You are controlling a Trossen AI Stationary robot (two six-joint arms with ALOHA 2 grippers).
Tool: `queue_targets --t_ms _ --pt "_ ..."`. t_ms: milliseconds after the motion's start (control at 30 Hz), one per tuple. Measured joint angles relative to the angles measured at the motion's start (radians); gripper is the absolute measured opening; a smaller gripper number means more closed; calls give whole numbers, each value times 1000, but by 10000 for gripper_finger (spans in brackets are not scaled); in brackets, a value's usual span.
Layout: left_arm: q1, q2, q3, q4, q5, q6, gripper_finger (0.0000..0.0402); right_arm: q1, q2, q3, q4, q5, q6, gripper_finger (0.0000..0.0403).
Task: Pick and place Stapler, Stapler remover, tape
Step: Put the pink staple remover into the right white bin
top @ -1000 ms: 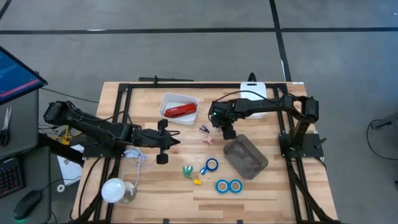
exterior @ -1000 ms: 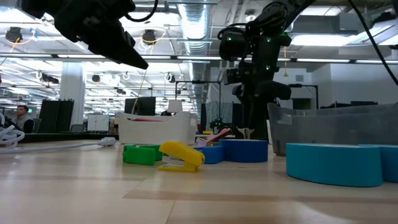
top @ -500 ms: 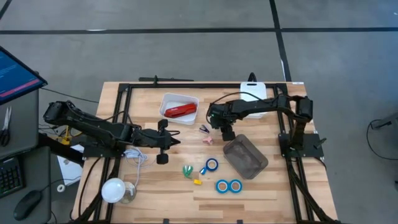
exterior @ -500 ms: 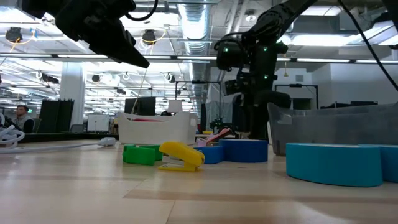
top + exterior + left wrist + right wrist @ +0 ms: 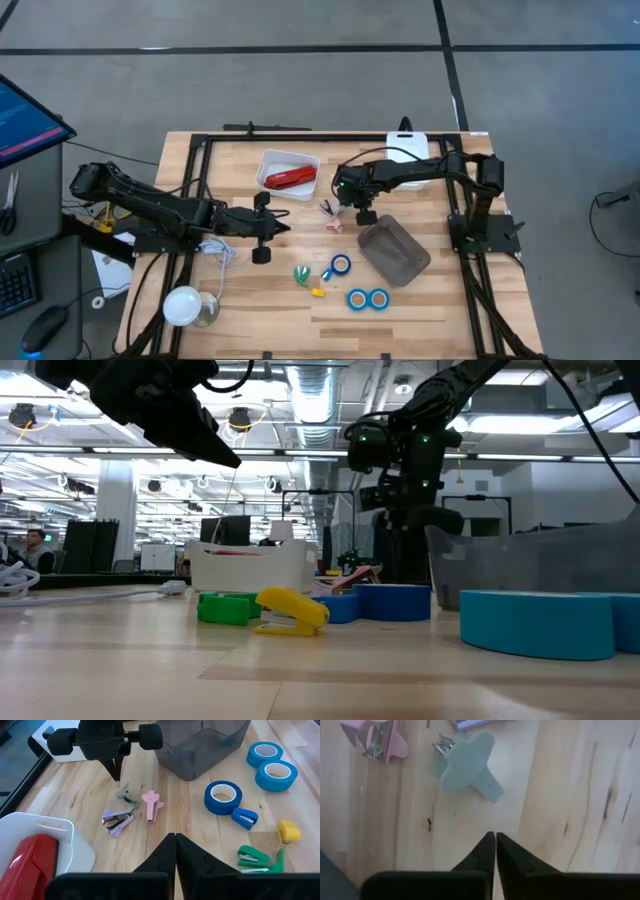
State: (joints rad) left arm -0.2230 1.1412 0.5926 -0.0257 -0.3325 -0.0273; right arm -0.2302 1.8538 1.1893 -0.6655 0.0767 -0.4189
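Observation:
The red stapler [image 5: 290, 178] lies in the white tray [image 5: 270, 158] at the far middle of the table. Three blue tape rolls [image 5: 341, 266] [image 5: 358, 298] [image 5: 378, 298] lie flat on the wood toward the near edge. A grey-green staple remover [image 5: 465, 762], a lilac one [image 5: 117, 820] and a pink one [image 5: 151, 805] lie together mid-table. My right gripper [image 5: 344, 205] points down just beside the grey-green remover, shut with nothing between its fingers [image 5: 495, 837]. My left gripper [image 5: 285, 228] hangs shut above the table's left middle.
A clear grey bin [image 5: 395, 250] stands right of the removers, close to my right gripper. Small green [image 5: 302, 273], yellow [image 5: 317, 292] and blue [image 5: 328, 272] mini staplers lie by the tape. A white lamp [image 5: 183, 305] and cable sit at the near left.
My right gripper has come down and a little toward the table's left edge, next to the staple removers, and has shut without taking hold of anything. The grey-green remover has shifted left, up against the lilac one.

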Motion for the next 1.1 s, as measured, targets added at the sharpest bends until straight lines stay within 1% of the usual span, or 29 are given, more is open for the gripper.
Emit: queue_targets --t_ms 100,267,367,467,533,767,900,1000,1033,1100 --pt "0 0 0 0 0 0 2 4 1 22 -24 7 -20 35" --pt "0 0 0 0 0 0 2 22 1 119 -90 7 -103 65" --pt "0 0 0 1 0 0 2 28 0 191 -128 -5 -115 67" --pt "0 0 0 0 0 0 2 28 -1 225 -154 -100 -141 66" --pt "0 0 0 1 0 0 2 31 -1 225 -154 -129 -166 66" --pt "0 0 0 1 0 0 2 55 -1 225 -153 -82 -246 67" --pt "0 0 0 9 0 0 2 61 -1 225 -124 -52 -276 58" --pt "0 0 0 13 0 0 2 62 -1 225 -131 -50 -284 38" --pt "0 0 0 14 0 0 2 65 -1 225 -129 -35 -294 28" --pt "0 0 0 14 0 0 2 76 -1 207 -85 34 -326 9"
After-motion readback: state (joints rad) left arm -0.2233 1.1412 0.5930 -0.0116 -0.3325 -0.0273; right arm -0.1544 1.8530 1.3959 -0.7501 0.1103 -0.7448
